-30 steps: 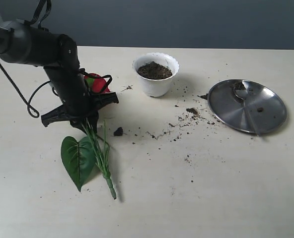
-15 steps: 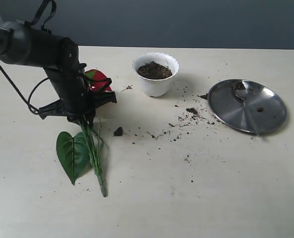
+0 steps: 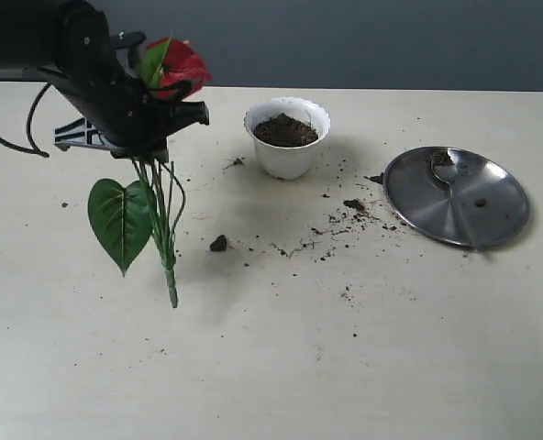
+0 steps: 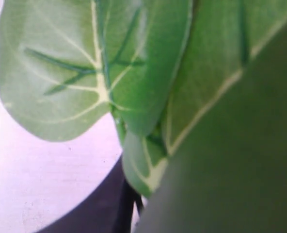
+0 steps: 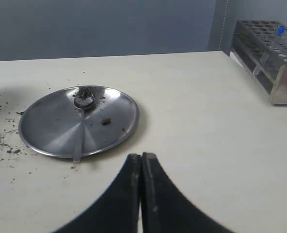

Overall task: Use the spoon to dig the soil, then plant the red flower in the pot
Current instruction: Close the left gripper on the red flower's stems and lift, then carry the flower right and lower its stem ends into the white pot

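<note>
My left gripper (image 3: 148,151) is shut on the stems of the red flower (image 3: 175,62) and holds it off the table, left of the pot (image 3: 288,137). The blooms stand above the gripper; a green leaf (image 3: 120,220) and the stems hang below. Leaves (image 4: 95,63) fill much of the left wrist view and hide part of the jaws. The white pot holds dark soil (image 3: 285,130). The spoon (image 3: 450,188) lies in the steel plate (image 3: 505,215) at the right, its bowl soil-smudged, seen also as the spoon (image 5: 80,121) in the right wrist view. My right gripper (image 5: 141,158) is shut and empty, near the plate (image 5: 46,131).
Loose soil crumbs (image 3: 345,215) lie scattered between pot and plate, with one clump (image 3: 218,243) to the right of the flower's stems. A test-tube rack (image 5: 269,53) stands at the table's edge in the right wrist view.
The left gripper has lifted the flower off the table and carried it up and back; the leaf and stems now hang free. The spoon, plate and pot have not moved.
</note>
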